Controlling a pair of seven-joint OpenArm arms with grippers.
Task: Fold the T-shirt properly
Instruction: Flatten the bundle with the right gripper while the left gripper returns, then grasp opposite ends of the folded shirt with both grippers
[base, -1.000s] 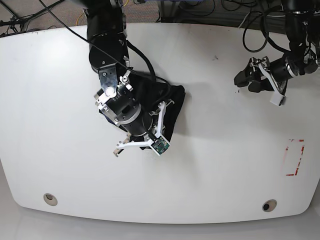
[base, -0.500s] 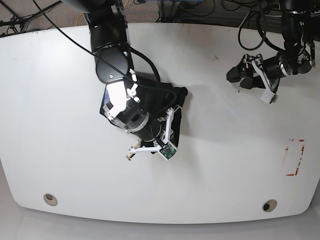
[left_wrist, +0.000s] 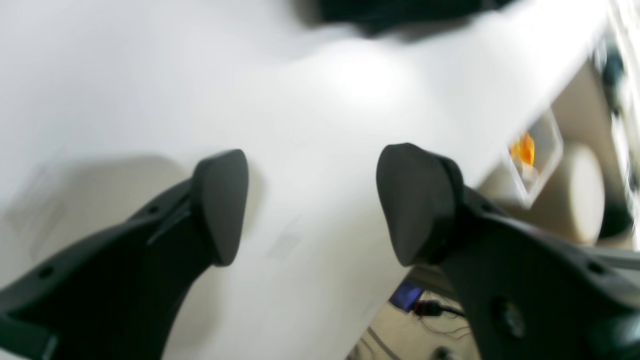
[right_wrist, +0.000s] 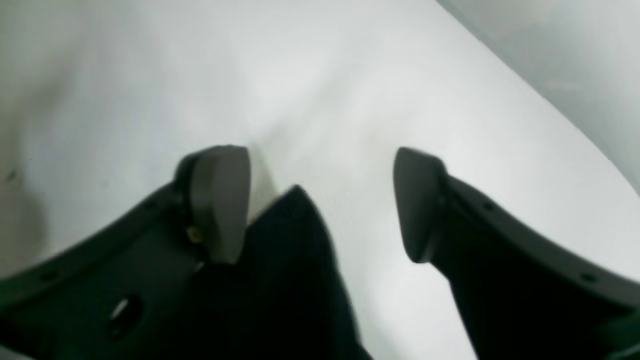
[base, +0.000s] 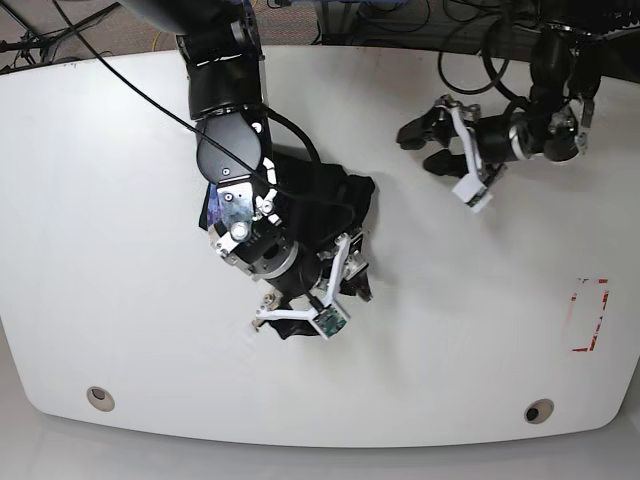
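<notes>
T-shirt bunched small and dark at mid tabletop, probably late in folding; right end effector over its near edge, jaws spread, a black cloth corner between them, ungripped; arm angled down across the cloth; left end effector open, empty, raised well apart.

T-shirt mostly hidden under right arm; left wrist view blurred; lettering unreadable.
</notes>
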